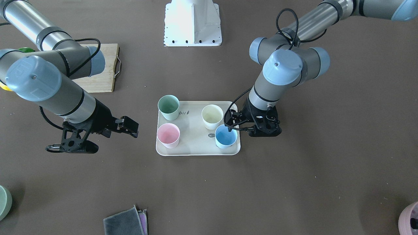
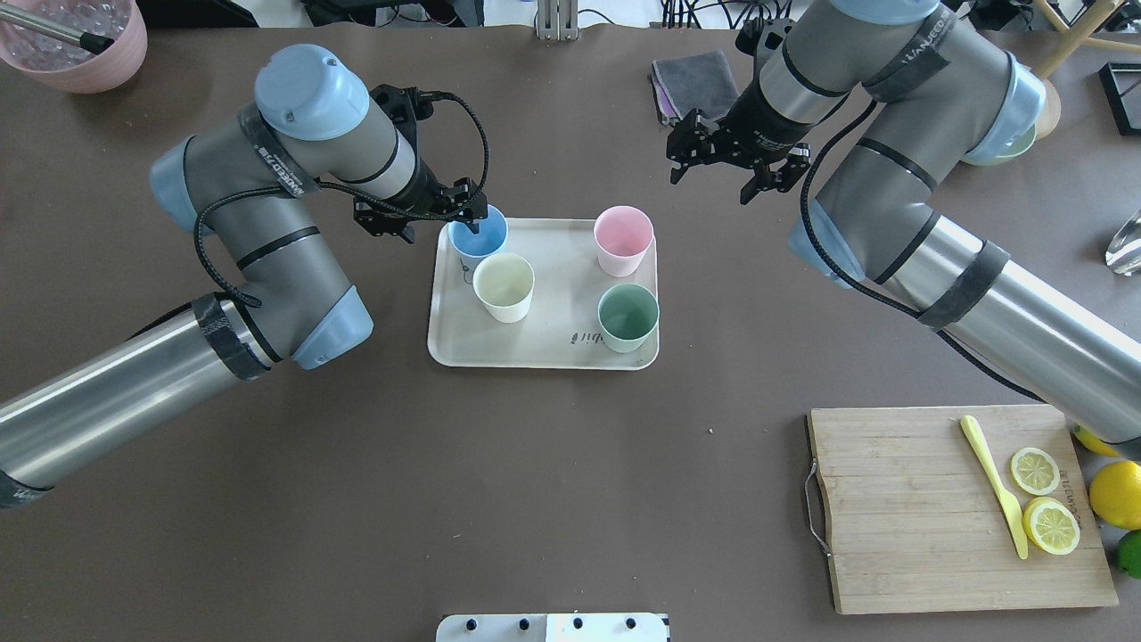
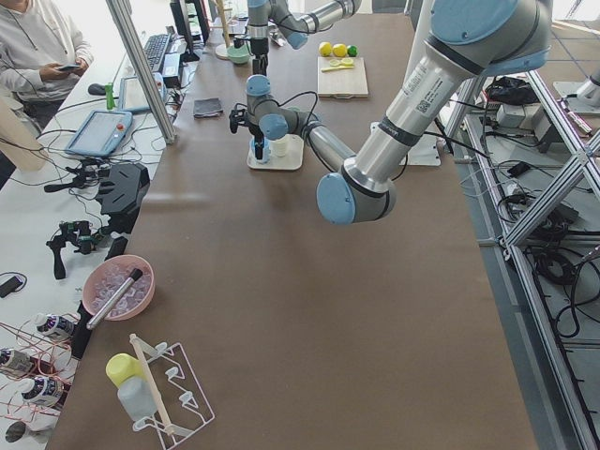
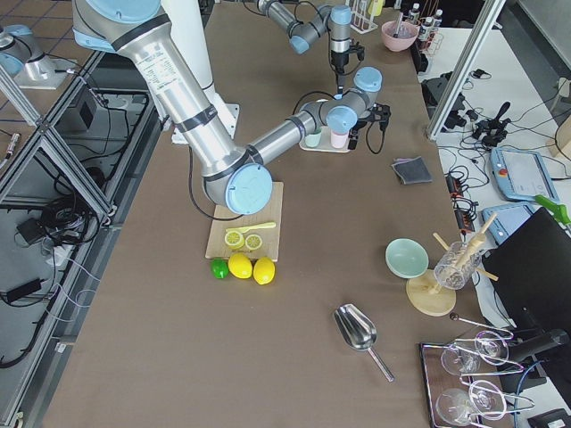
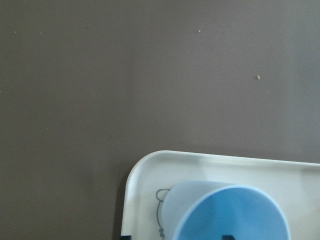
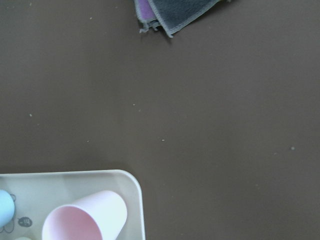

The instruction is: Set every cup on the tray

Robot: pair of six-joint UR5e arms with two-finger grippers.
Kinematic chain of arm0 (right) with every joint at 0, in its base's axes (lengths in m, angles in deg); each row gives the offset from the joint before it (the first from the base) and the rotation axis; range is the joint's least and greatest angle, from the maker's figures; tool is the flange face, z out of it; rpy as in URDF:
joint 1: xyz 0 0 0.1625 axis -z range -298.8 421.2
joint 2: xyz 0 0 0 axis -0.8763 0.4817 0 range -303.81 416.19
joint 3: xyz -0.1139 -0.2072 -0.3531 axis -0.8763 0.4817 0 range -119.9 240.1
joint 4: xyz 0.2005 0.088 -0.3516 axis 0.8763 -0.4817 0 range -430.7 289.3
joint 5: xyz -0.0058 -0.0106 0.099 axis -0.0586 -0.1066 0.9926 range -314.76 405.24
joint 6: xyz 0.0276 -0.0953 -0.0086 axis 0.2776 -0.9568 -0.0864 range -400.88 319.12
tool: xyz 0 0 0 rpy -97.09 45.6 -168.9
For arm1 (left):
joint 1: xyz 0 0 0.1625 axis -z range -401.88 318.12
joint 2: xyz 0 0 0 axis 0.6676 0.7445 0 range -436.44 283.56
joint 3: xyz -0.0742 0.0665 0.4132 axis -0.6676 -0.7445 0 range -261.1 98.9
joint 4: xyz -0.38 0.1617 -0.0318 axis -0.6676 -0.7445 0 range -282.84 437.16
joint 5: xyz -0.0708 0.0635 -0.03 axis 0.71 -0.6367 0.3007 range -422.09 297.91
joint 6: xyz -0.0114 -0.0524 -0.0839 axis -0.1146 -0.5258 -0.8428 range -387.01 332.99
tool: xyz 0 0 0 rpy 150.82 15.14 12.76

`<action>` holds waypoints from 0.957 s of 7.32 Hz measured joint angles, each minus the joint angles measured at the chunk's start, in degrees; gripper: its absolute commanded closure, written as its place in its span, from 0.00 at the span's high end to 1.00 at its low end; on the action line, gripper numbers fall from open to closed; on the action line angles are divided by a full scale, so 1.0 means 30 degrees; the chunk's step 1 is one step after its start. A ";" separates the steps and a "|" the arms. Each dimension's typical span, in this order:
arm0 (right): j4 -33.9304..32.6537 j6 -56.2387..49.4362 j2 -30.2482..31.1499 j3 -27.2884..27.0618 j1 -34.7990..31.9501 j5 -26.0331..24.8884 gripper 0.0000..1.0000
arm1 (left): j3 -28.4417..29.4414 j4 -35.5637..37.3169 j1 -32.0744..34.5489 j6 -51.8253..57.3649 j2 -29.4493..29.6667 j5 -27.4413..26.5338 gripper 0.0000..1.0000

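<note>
We see all 4 cups (image 2: 504, 285) upright on the tray (image 2: 544, 361). The left gripper (image 2: 470, 218) straddles the light blue cup (image 2: 479, 239) at its rim, jaws apart; the right gripper (image 2: 710, 183) hangs spread above the table (image 2: 535, 490) near the pink cup (image 2: 622, 239).

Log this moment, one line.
tray: mint cup, cream cup, pink cup, blue cup aboard | left gripper: open, straddling blue cup wall | right gripper: open, beside tray

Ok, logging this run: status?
Left gripper open astride rim of light blue matte cup; right gripper open, aside. Mint cup, cream cup, pink cup also on beige rectangular tray. Nothing blocking.
</note>
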 measured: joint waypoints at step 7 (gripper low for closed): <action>-0.0047 -1.3213 0.6801 0.0048 -0.6410 0.1486 1.00 | -0.4816 0.4084 0.9311 1.7232 -1.0482 0.3110 0.98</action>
